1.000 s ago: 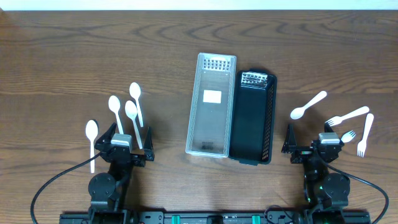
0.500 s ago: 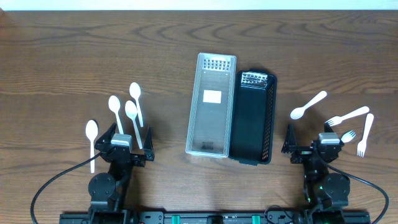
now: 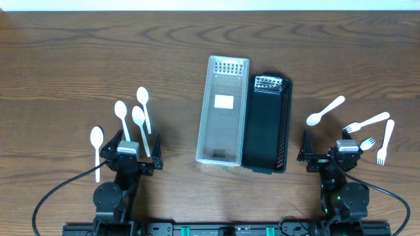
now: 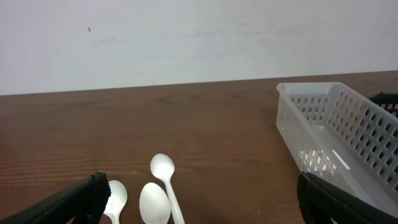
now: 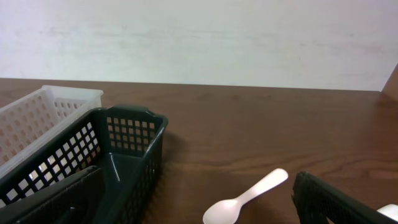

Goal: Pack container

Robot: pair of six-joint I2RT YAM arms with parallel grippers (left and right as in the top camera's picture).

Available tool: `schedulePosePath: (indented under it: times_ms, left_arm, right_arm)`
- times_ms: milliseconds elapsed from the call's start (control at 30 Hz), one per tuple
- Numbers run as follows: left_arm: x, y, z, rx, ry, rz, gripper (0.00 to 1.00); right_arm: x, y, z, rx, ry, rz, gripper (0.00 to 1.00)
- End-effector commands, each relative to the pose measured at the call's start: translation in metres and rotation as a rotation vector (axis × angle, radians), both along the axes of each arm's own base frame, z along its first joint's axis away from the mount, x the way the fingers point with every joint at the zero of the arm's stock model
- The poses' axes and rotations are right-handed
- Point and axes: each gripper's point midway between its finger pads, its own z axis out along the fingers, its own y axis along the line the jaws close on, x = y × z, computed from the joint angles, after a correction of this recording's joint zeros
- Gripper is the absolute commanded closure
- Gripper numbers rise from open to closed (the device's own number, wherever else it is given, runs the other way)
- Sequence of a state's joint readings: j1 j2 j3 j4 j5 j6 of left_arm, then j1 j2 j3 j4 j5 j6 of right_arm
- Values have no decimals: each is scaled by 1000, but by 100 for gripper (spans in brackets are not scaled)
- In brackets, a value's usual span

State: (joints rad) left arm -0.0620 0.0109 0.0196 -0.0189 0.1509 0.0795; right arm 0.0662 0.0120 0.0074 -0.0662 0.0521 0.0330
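A clear plastic basket [image 3: 223,110] and a black basket [image 3: 267,123] lie side by side at the table's middle, both empty. Several white spoons [image 3: 131,118] lie at the left, three of them in the left wrist view [image 4: 154,201]. One white spoon [image 3: 325,110] and three white forks [image 3: 375,134] lie at the right; the spoon shows in the right wrist view [image 5: 245,198]. My left gripper [image 3: 134,149] is open and empty, just in front of the spoons. My right gripper [image 3: 324,152] is open and empty between the black basket and the forks.
The clear basket's perforated wall [image 4: 336,130] is at the right of the left wrist view. The black basket's end [image 5: 118,155] fills the lower left of the right wrist view. A white wall stands behind the table.
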Motion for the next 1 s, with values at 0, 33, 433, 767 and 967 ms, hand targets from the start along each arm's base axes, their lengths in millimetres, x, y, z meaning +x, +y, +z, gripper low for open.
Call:
schedulePosePath:
  times_ms: [0, 33, 433, 767, 967]
  left_arm:
    - [-2, -6, -15, 9, 45, -35, 2]
    - [-2, -6, -15, 9, 45, -35, 2]
    - [-3, -6, 0, -200, 65, -10, 2]
    - [3, -6, 64, -252, 294, 27, 2]
    - [24, -8, 87, -182, 567, 48, 2]
  right_arm:
    - [0, 3, -1, -4, 1, 15, 1]
    - [0, 3, -1, -4, 1, 15, 1]
    - [0, 4, -2, 177, 14, 6, 1]
    - [0, 8, 18, 316, 206, -10, 1]
    - [9, 12, 40, 257, 471, -17, 1]
